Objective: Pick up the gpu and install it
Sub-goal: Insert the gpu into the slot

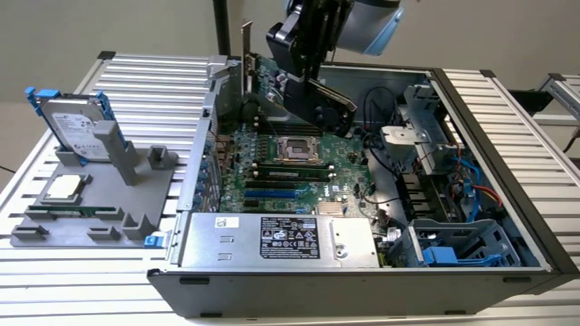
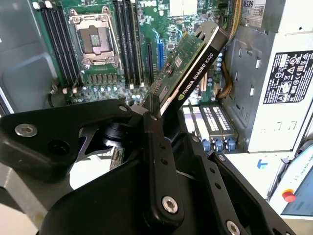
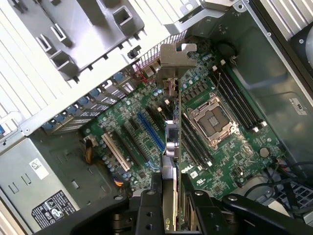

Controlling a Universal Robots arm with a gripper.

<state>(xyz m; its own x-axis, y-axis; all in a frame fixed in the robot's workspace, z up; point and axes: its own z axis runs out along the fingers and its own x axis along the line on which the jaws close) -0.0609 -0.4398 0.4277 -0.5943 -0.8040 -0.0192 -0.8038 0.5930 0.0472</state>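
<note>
You have one gpu [image 2: 193, 73], and one open computer case [image 1: 507, 170] with one processor socket [image 1: 297, 148] and one power supply [image 1: 272, 239]. On the exterior view's left, count one grey holder [image 1: 100, 183] carrying one hard drive [image 1: 75, 125], one processor chip [image 1: 65, 187] and one memory stick [image 1: 73, 210], all on one ribbed tabletop [image 1: 136, 75].

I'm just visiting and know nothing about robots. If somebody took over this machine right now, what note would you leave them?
Pincer: shut on the gpu, a thin flat card with a green circuit-board face, a black face and a silver metal end bracket.
Gpu: held tilted above the green motherboard, inside the open black computer case.
Done: the gpu is picked up and brought over the case.
Left: the gpu is not yet seated in a slot.
</note>
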